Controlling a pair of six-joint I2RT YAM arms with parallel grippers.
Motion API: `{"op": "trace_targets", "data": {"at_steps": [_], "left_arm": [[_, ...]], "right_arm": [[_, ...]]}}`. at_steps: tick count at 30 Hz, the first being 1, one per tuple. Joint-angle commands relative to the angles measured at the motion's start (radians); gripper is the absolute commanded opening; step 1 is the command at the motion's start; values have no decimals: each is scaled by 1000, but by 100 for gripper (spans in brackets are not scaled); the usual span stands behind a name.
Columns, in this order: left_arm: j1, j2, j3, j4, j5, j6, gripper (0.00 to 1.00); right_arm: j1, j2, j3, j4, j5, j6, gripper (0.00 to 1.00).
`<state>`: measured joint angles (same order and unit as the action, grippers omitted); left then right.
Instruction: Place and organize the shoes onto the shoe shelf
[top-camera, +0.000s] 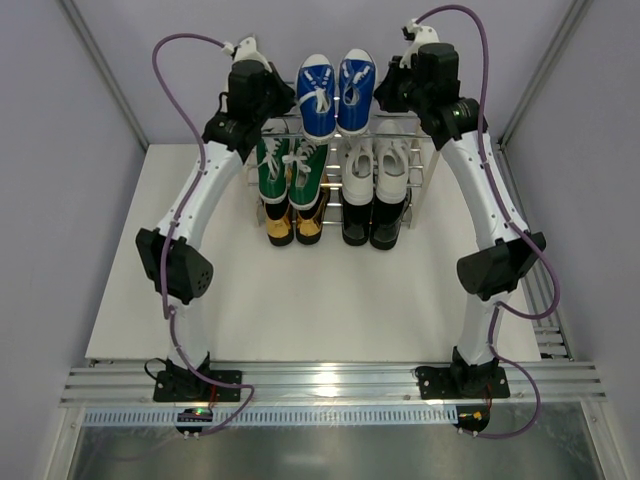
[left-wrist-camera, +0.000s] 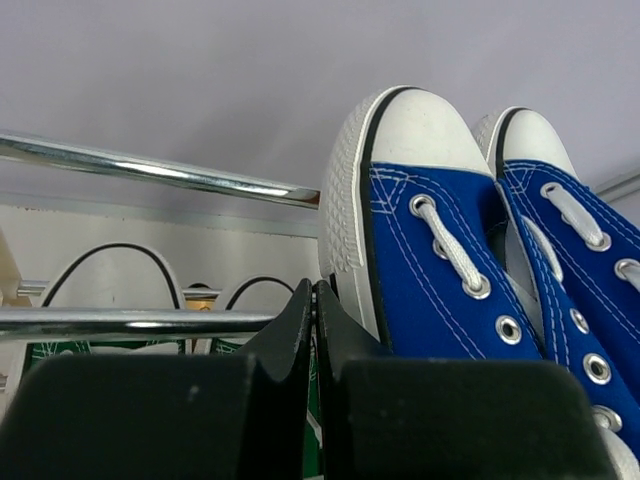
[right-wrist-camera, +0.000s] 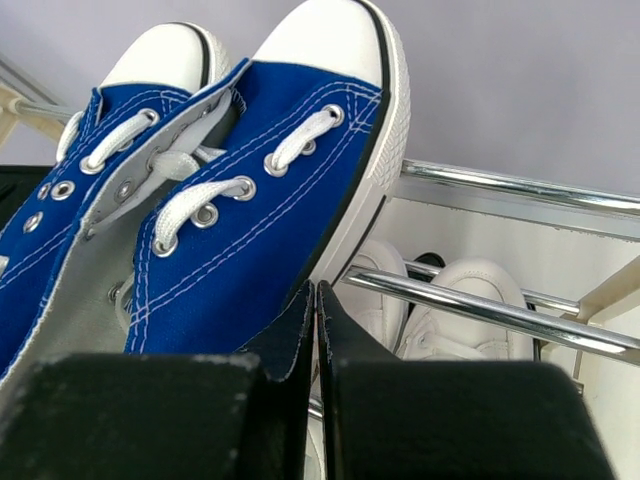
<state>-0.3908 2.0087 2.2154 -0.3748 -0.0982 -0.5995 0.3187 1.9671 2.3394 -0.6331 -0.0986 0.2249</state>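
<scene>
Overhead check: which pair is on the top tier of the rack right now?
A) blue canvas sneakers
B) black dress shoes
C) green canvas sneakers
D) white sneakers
A: the blue canvas sneakers lie across the top rods of the shoe shelf, while the green pair and the white pair sit a tier lower.

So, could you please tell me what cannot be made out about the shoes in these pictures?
Top view: gold loafers mostly covered by green sneakers above.
Top view: black dress shoes mostly covered by white sneakers.
Left wrist view: heel ends of the blue sneakers hidden behind the left gripper.
Right wrist view: same heel ends hidden behind the right gripper.
</scene>
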Motion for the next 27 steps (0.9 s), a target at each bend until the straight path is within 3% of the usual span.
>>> {"op": "trace_targets", "data": {"at_steps": [1, 7, 11, 16, 17, 20, 27], "left_arm": [[-8, -99, -16, 23, -3, 10, 0], [20, -269, -117, 160, -190, 182, 0], [29, -399, -238, 247, -221, 230, 0], [29, -638, -573, 306, -164, 134, 0], [27, -719, -717, 327, -158, 113, 0], [26, -867, -946, 361, -126, 54, 0], [27, -1021, -1202, 333, 67, -37, 0]], "right_arm": [[33, -56, -31, 68, 35, 24, 4], [33, -212, -84, 116, 316, -50, 4], [33, -355, -229, 191, 474, -91, 4], [36, -620, -558, 332, 418, -69, 4], [43, -720, -697, 351, 409, -38, 4], [89, -888, -948, 406, 399, -4, 4], [284, -1056, -1362, 475, 327, 62, 4]]}}
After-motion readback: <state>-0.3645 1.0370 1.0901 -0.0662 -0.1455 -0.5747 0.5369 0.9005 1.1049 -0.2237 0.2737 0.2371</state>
